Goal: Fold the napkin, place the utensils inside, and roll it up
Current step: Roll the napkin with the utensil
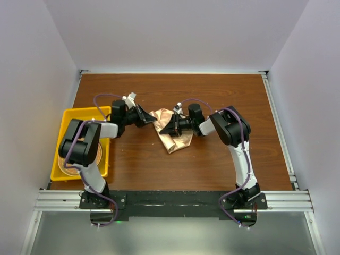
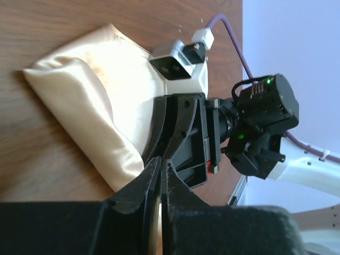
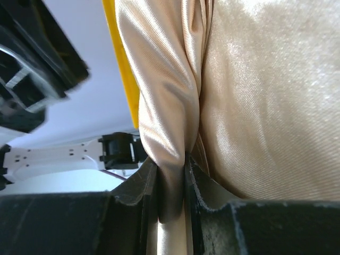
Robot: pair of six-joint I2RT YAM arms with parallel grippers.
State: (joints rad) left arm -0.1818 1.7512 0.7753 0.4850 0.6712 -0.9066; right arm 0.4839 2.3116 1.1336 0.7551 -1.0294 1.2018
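The peach-orange napkin (image 1: 178, 139) lies partly rolled up at the middle of the brown table. My right gripper (image 1: 164, 130) comes at it from the right and is shut on a raised fold of the napkin (image 3: 255, 106); the cloth runs down between the jaws of that gripper (image 3: 171, 170). My left gripper (image 1: 154, 121) reaches the napkin's left corner. In the left wrist view the jaws of the left gripper (image 2: 160, 167) stand almost together, a pale strip of napkin (image 2: 90, 90) showing deep between them. The utensils are out of view.
A yellow bin (image 1: 79, 114) stands at the table's left edge with a round woven mat (image 1: 65, 163) inside it. The two grippers face each other a few centimetres apart over the cloth. White walls close the table at the back and sides.
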